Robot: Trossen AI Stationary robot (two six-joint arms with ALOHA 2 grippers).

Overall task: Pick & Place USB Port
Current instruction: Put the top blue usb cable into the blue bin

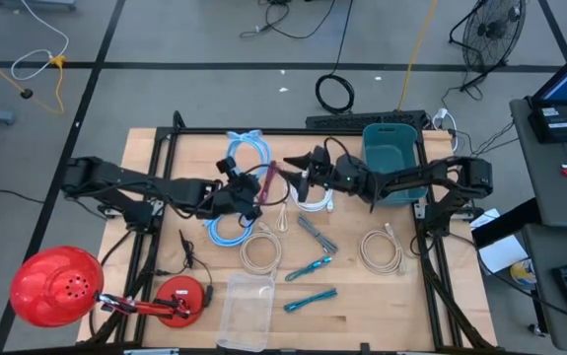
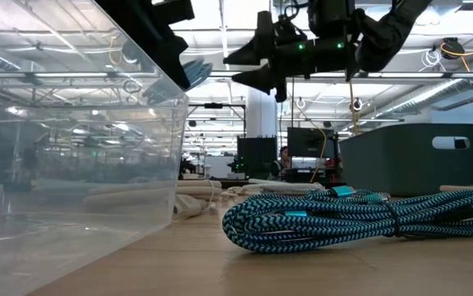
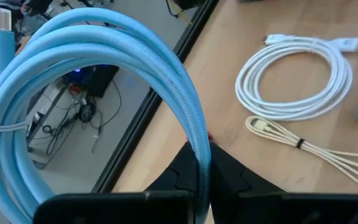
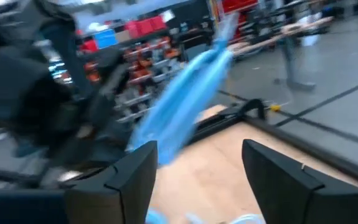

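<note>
A light-blue coiled cable (image 1: 245, 158) (image 3: 104, 43), tied with a white band, is up in the air over the table's middle, with my left gripper (image 1: 251, 193) (image 3: 198, 186) shut on it. My right gripper (image 1: 301, 170) (image 4: 197, 177) hovers open just to the right of the coil, pointing at it, with nothing between its fingers. In the low view both grippers hang well above the table, the right one (image 2: 243, 67) with its jaws apart. A teal bin (image 1: 393, 158) stands at the far right, and a clear container (image 1: 248, 308) stands at the near edge. My left gripper pinches the coil's bundled strands (image 3: 201, 163) between its two fingers, at one side of the loop. The fingers come from the table's left, slanting a little downward, and lie across the strands. The loop stands out beyond the fingers, lifted clear of the table.
On the table lie a white coil (image 1: 313, 202) (image 3: 297, 81), two beige coils (image 1: 260, 252) (image 1: 382, 251), a second blue coil (image 1: 226, 229), a grey cable (image 1: 318, 235) and teal braided cables (image 1: 309, 266) (image 2: 351, 218). A red lamp (image 1: 56, 286) sits at the near left.
</note>
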